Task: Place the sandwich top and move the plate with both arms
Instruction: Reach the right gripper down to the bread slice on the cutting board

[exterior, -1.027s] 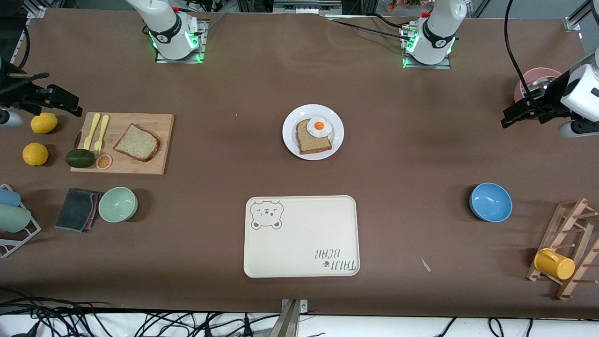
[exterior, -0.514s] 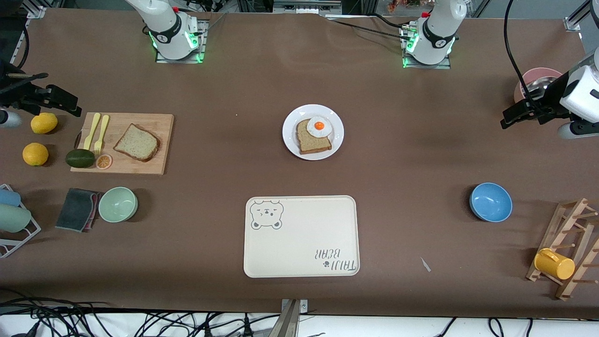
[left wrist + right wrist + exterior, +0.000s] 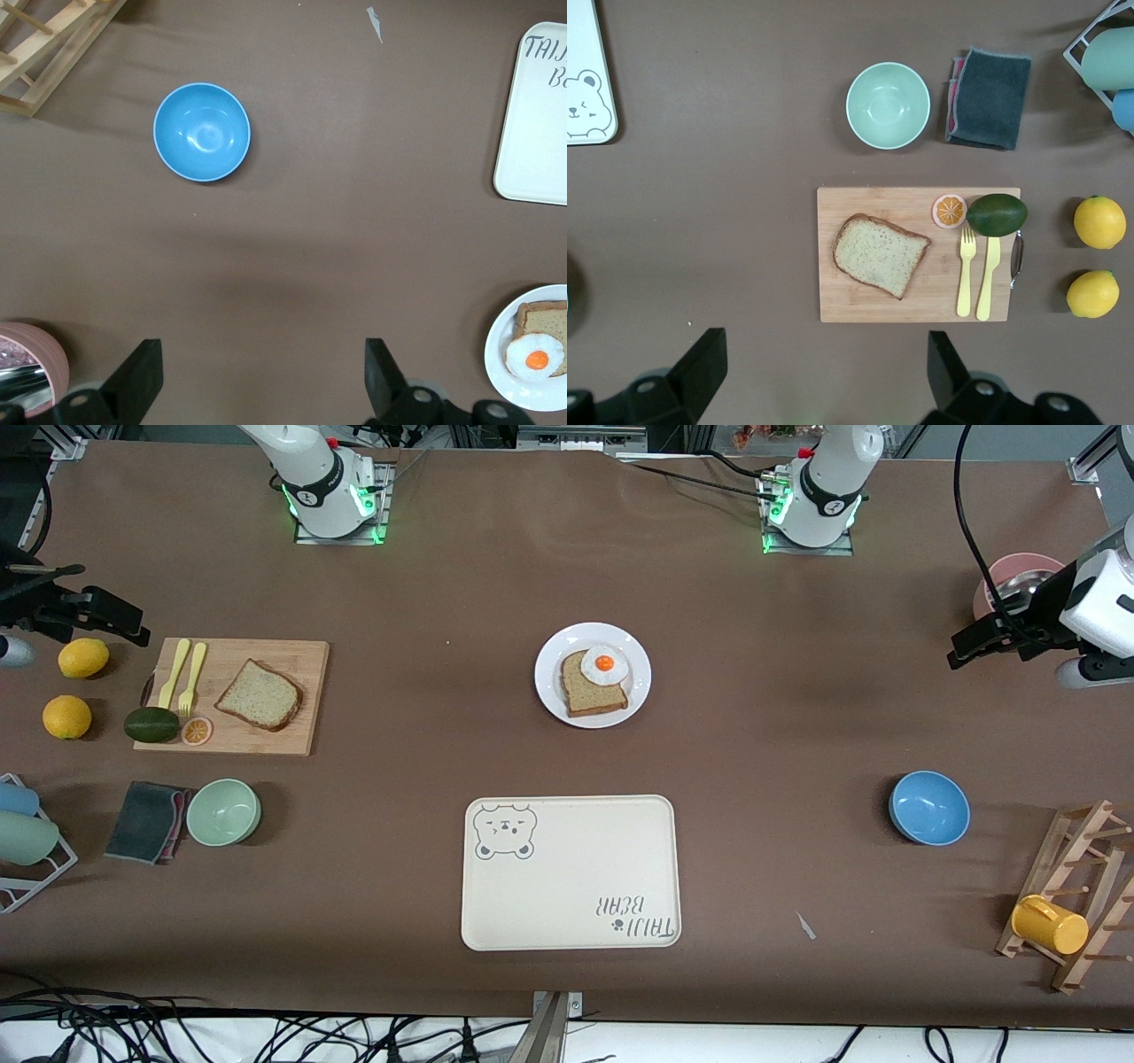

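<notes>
While both arms hang aloft, left claw (image 3: pixel 257 381) and right claw (image 3: pixel 824 376) gape apart, empty. Sandwich top (image 3: pixel 260 694): speckled light-brown slice, darker crust, flat on cutting board (image 3: pixel 292 735). Plate (image 3: pixel 549 691): round, white.

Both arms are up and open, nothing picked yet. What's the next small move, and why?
Probably bring the right gripper down onto the sandwich top, which lies untouched on the cutting board. The plate already holds a bread slice with the fried egg but no top. The left gripper waits open over bare table near the blue bowl.
</notes>
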You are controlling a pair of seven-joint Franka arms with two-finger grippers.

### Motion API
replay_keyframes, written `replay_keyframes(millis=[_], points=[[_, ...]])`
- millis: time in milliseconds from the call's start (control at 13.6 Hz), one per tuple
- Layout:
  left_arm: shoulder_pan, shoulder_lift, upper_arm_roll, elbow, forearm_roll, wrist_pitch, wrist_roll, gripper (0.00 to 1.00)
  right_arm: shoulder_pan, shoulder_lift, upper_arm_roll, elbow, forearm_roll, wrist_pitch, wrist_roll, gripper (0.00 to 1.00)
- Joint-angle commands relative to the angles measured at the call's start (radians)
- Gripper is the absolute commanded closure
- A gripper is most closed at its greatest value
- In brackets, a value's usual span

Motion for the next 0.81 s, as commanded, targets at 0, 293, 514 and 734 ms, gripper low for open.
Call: replay_keyframes(millis=[0, 293, 514, 734], points=[[-0.006, 0.008, 0.002, 0.014, 0.008, 0.002, 0.009, 0.00, -0.004, 0.029, 0.001, 0.025, 0.007, -0.008, 0.019, 0.00], [-0.006, 0.009, 0.001, 0.013, 0.008, 0.002, 0.009, 0.00, 0.004, 0.106, 0.006, 0.045, 0.014, 0.016, 0.181, 0.00], [-0.006, 0.012, 0.002, 0.016, 0.008, 0.005, 0.009, 0.00, 0.018, 0.153, 0.008, 0.020, 0.001, 0.047, 0.302, 0.01], [-0.006, 0.020, 0.002, 0.022, 0.008, 0.019, 0.010, 0.00, 0.079, 0.187, 0.008, -0.023, -0.054, 0.048, 0.433, 0.16]])
